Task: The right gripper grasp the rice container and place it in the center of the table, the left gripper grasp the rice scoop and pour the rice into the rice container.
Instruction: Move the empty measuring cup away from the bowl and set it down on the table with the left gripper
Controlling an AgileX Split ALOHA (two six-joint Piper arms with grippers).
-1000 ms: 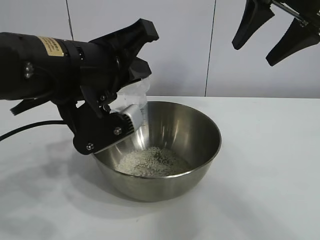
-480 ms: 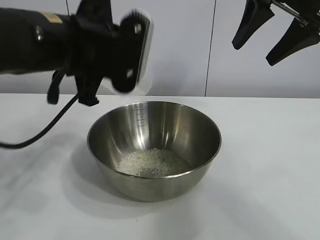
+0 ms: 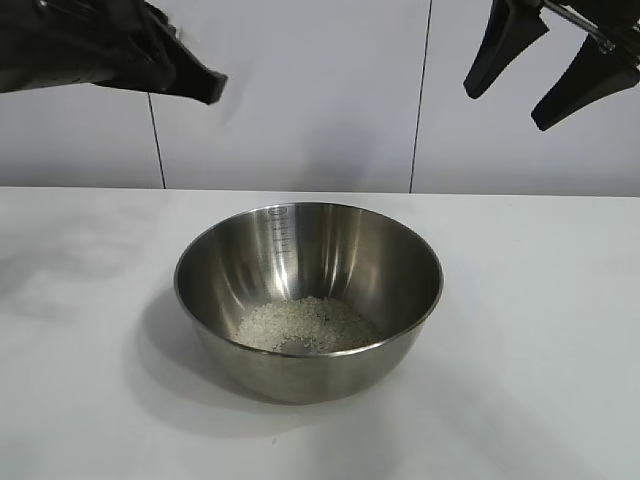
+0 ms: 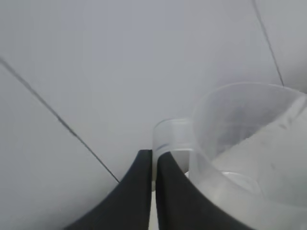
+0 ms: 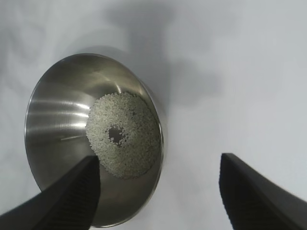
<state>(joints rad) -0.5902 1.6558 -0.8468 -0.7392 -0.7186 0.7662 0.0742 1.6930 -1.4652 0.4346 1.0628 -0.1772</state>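
Note:
The rice container (image 3: 308, 295), a shiny steel bowl, stands on the white table (image 3: 540, 330) near the middle; it also shows in the right wrist view (image 5: 72, 124). A heap of rice (image 3: 305, 325) lies in its bottom, seen from above in the right wrist view (image 5: 127, 136). My left gripper (image 3: 190, 80) is high at the far left, well above the table. In the left wrist view it (image 4: 154, 163) is shut on the handle tab of the clear rice scoop (image 4: 240, 143), which looks empty. My right gripper (image 3: 535, 85) hangs open at the top right, empty (image 5: 158, 167).
A white panelled wall (image 3: 330, 90) with dark vertical seams stands behind the table. Bare white tabletop lies all round the bowl.
My left gripper has lifted away from the bowl's rim, turned, and drawn back up to the far left with the scoop. The rice stays in the bowl. The right gripper has not moved.

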